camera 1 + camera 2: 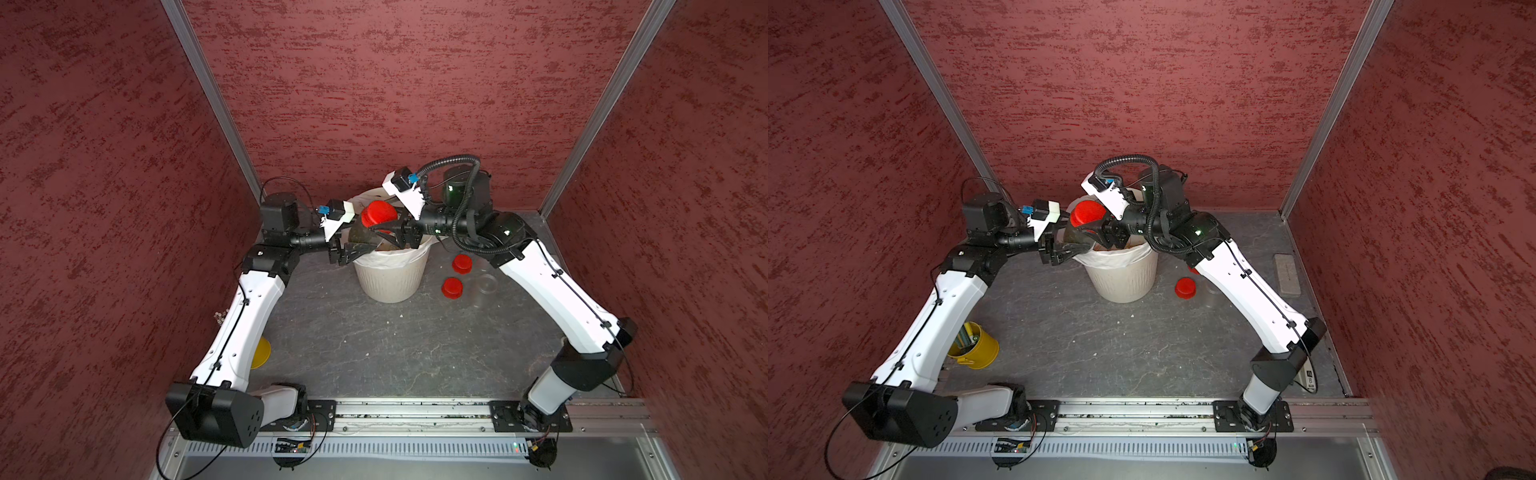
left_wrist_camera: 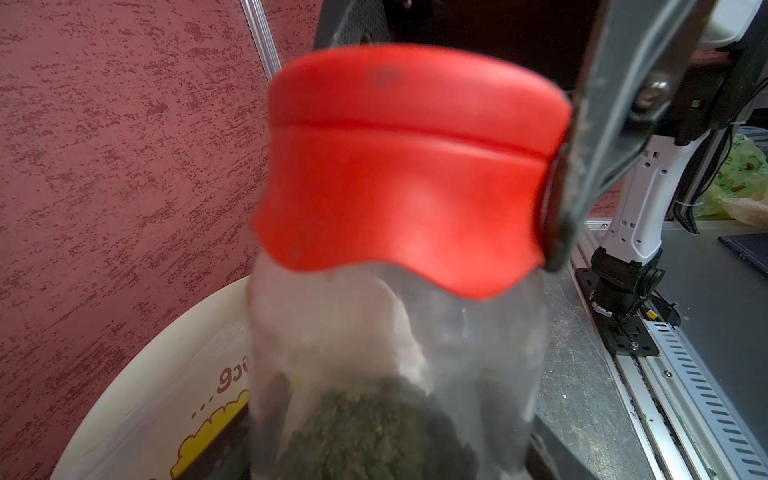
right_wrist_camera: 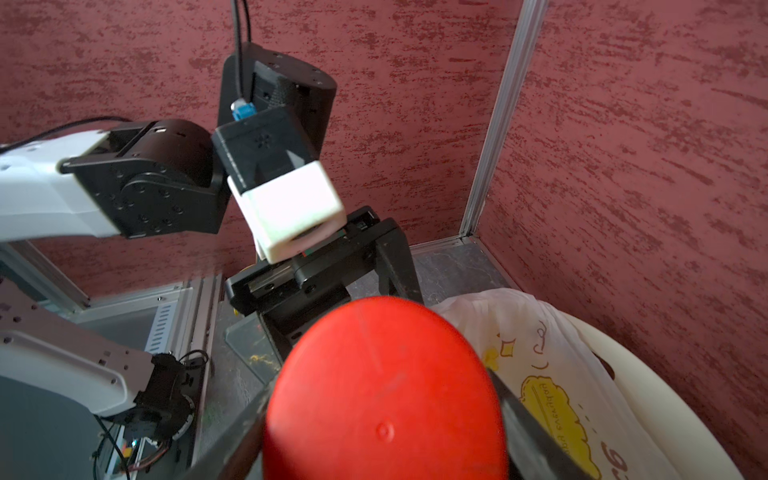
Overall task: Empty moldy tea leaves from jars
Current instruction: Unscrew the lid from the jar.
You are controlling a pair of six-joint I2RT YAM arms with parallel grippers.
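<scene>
Over the near-left rim of the cream ribbed bin (image 1: 390, 282), which stands by the middle of the desk's (image 1: 374, 357) far edge, a clear jar (image 1: 360, 237) hangs tilted off the surface. Its red lid (image 1: 376, 214) points up and toward the far edge. The left gripper (image 1: 360, 250) is clamped on the jar's see-through body from the left side. The right gripper (image 1: 384, 229) comes in from the right with its jaws closed on the lid's sides (the left wrist view shows one dark finger (image 2: 582, 166) pressed flat against the lid's skirt). The lid sits on the jar, and a dark green clump of tea leaves (image 2: 365, 436) lies inside at the end away from the lid. A white printed bag (image 3: 540, 353) lines the bin. Right of the bin, a loose red lid (image 1: 462, 264) rests on the desk, with a second loose lid (image 1: 452, 287) just beside it, nearer the front edge. A lidless clear jar (image 1: 484, 286) stands close to both, toward the right edge. A yellow cup (image 1: 976, 347) sits near the left edge, partly hidden by the left arm.
</scene>
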